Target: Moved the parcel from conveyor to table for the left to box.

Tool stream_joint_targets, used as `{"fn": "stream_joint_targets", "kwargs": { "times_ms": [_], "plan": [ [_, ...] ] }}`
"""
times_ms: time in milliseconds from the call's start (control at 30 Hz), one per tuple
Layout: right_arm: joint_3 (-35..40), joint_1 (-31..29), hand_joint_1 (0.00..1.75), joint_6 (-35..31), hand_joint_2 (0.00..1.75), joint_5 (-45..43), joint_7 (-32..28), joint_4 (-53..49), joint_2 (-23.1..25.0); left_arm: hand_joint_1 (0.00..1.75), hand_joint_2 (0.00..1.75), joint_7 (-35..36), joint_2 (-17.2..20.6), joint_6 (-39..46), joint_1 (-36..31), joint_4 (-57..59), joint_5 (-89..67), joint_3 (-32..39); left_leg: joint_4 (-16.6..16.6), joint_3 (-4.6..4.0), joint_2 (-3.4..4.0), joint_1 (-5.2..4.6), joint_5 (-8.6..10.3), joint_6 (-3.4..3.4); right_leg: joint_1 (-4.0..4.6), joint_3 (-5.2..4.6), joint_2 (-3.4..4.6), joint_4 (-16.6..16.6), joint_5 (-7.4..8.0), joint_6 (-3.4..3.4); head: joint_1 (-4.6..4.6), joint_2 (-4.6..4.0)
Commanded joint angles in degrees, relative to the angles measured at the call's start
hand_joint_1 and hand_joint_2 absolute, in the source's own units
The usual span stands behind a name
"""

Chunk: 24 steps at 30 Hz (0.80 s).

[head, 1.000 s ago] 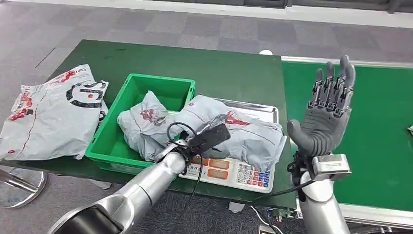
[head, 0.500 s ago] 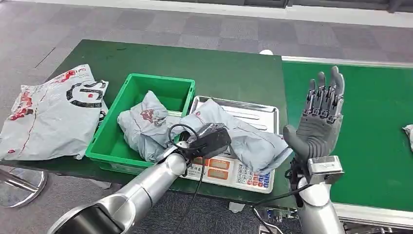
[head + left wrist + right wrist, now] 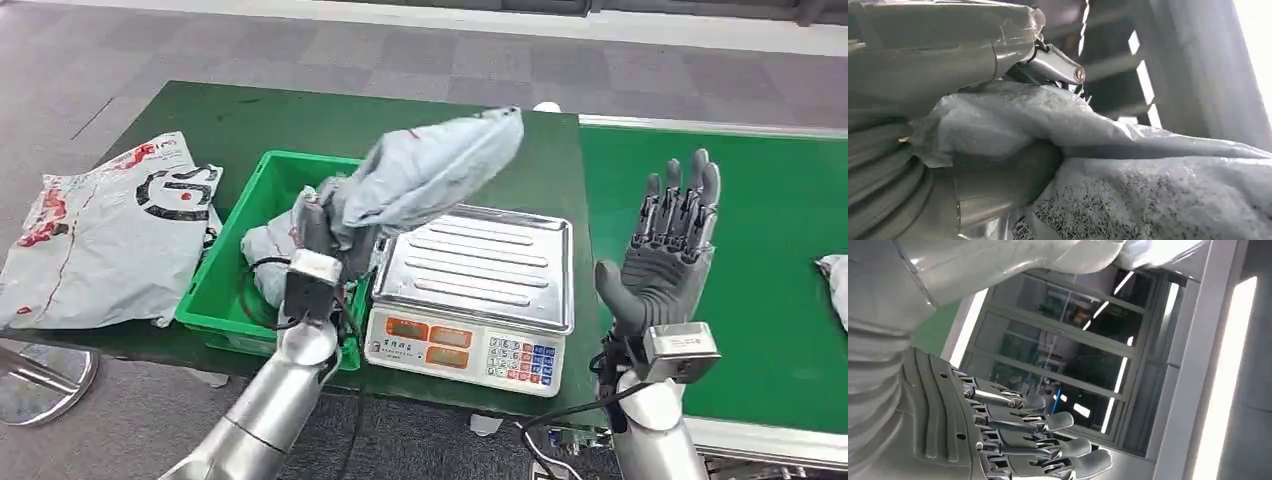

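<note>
Our left hand (image 3: pixel 322 225) grips one end of the grey parcel (image 3: pixel 430 170), its fingers closed around the bag, which is lifted clear above the scale (image 3: pixel 478 290) and the green bin (image 3: pixel 215 300); up close, our thumb (image 3: pixel 998 175) presses into the crinkled plastic. Another grey bag (image 3: pixel 265 255) lies in the bin. Our right hand (image 3: pixel 668 255) stands upright over the conveyor (image 3: pixel 780 300), fingers (image 3: pixel 1048 440) apart and holding nothing. A large bag (image 3: pixel 105 235) lies on the table (image 3: pixel 450 140).
</note>
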Motion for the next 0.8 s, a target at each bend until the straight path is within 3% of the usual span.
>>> {"fn": "stream_joint_targets", "kwargs": {
  "times_ms": [33, 133, 167, 200, 267, 433, 533, 800],
  "plan": [
    [-2.09, -1.57, 0.00, -0.57, 1.75, -0.03, -0.11, 1.48, 0.83, 1.75, 1.75, 0.28, 7.13, 13.03, 2.57, -13.85, -5.90, -2.10, -0.17, 0.35, 0.23, 0.02, -0.07, 0.14, 0.08, 0.28, 0.23, -0.21, 0.02, -0.25, 0.02, 0.00],
    [-1.96, -1.27, 0.00, -0.99, 1.75, 0.07, -0.11, 1.34, 0.76, 1.75, 1.75, 0.28, 6.06, 13.03, 2.79, -10.88, -14.69, 2.92, -0.10, 0.26, 0.26, 0.01, -0.07, 0.10, 0.04, 0.18, 0.29, -0.12, 0.02, -0.21, 0.02, 0.00],
    [-2.07, -0.87, 0.00, -1.59, 1.75, 0.24, -0.11, 0.98, 0.80, 1.75, 1.75, 0.28, 4.01, 13.03, 2.45, -7.00, -21.71, 7.05, -0.18, 0.36, 0.25, 0.03, -0.06, 0.10, 0.08, 0.28, 0.29, -0.20, 0.03, -0.24, 0.02, 0.00],
    [-2.00, -0.04, 0.00, -3.35, 1.75, 1.35, -0.11, -0.01, 0.45, 1.75, 1.75, 3.09, 4.32, 13.03, 0.08, 0.26, -25.91, 8.12, -0.25, 0.43, 0.20, 0.03, -0.04, 0.11, 0.08, 0.35, 0.25, -0.26, 0.03, -0.28, 0.02, 0.00],
    [-1.27, 0.99, 0.00, -4.46, 1.75, 1.72, -0.11, -1.73, -0.39, 1.75, 1.75, 18.81, 5.43, 8.70, -4.12, 10.77, -37.41, 10.58, -0.32, 0.47, 0.05, 0.05, 0.04, 0.11, 0.10, 0.45, 0.08, -0.33, 0.06, -0.30, 0.02, 0.00],
    [-4.68, 0.38, 0.00, -0.14, 1.75, 4.69, -0.11, -0.44, 2.27, 1.75, 1.75, 37.96, 9.62, -3.16, -9.84, 26.96, -44.79, 15.50, -0.11, 0.29, 0.17, -0.01, 0.03, 0.04, 0.02, 0.19, 0.14, -0.07, 0.07, -0.16, 0.02, 0.00],
    [-5.18, 0.26, 0.00, 0.51, 1.75, 5.25, -0.11, -0.35, 2.81, 1.75, 1.75, 37.01, 9.74, -3.46, -9.70, 27.35, -45.80, 17.05, -0.25, 0.47, 0.53, 0.01, 0.03, 0.02, 0.06, 0.19, 0.50, -0.16, 0.17, -0.34, 0.02, 0.00],
    [-7.81, 1.77, 0.00, 2.30, 1.75, 7.20, -0.11, -1.64, 5.53, 1.75, 1.75, 42.94, 12.00, -14.62, -10.82, 31.32, -52.23, 21.55, -0.12, 0.42, 0.43, 0.07, -0.04, 0.00, 0.11, 0.23, 0.47, -0.10, 0.09, -0.31, 0.02, 0.00]
  ]
}}
